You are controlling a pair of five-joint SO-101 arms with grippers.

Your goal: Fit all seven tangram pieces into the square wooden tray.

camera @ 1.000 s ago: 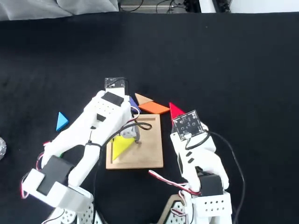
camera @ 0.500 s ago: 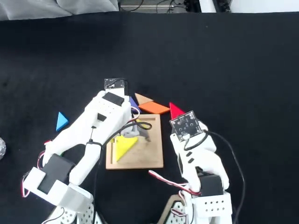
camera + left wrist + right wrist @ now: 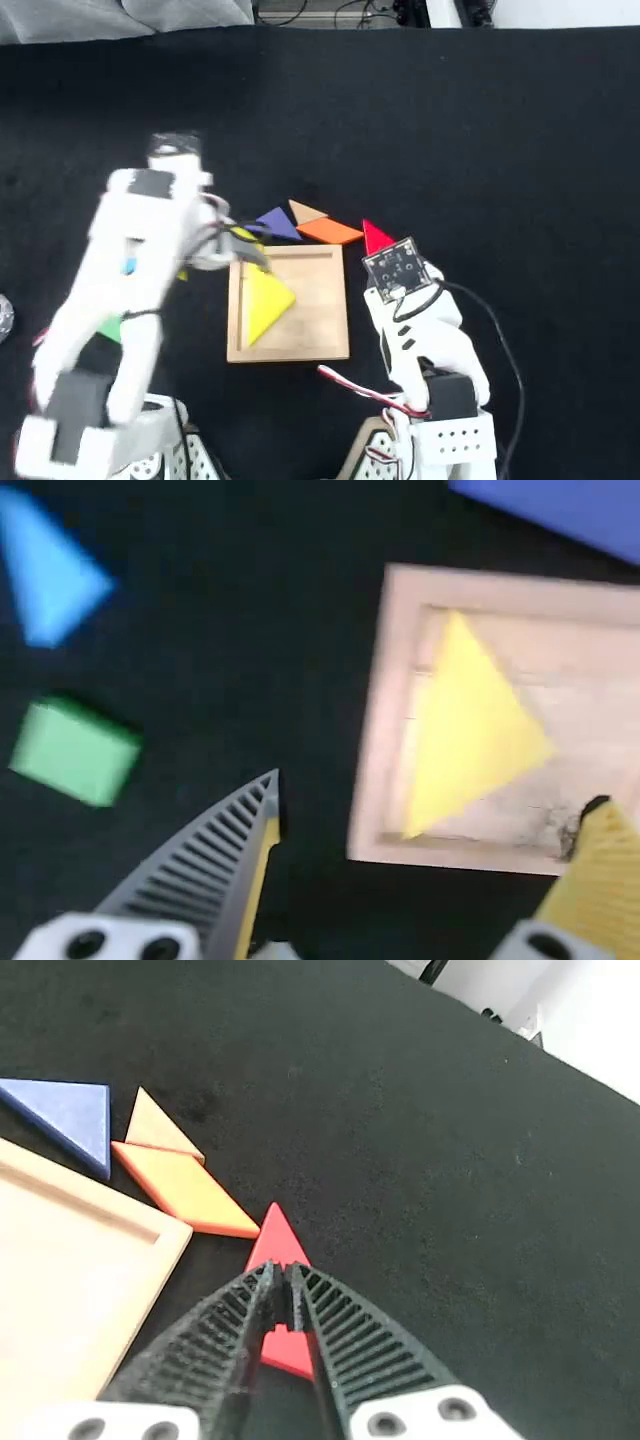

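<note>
so, yellow triangle (image 3: 264,303): lying flat in the wooden tray's (image 3: 320,340) left half.
red triangle (image 3: 376,236): near the tray, looking thin, stiff, light; pinching across its edges is seeming wisest.
left gripper (image 3: 432,795): hanging over the tray's rim, fingers apart.
right gripper (image 3: 282,1272): hovering over the red triangle, fingers together.
hidden: its fingers are covering part of the red triangle.

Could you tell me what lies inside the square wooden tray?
Only the yellow triangle lies inside the tray, on bare wood. The left gripper covers a bit of one corner, so that spot cannot be checked.
</note>
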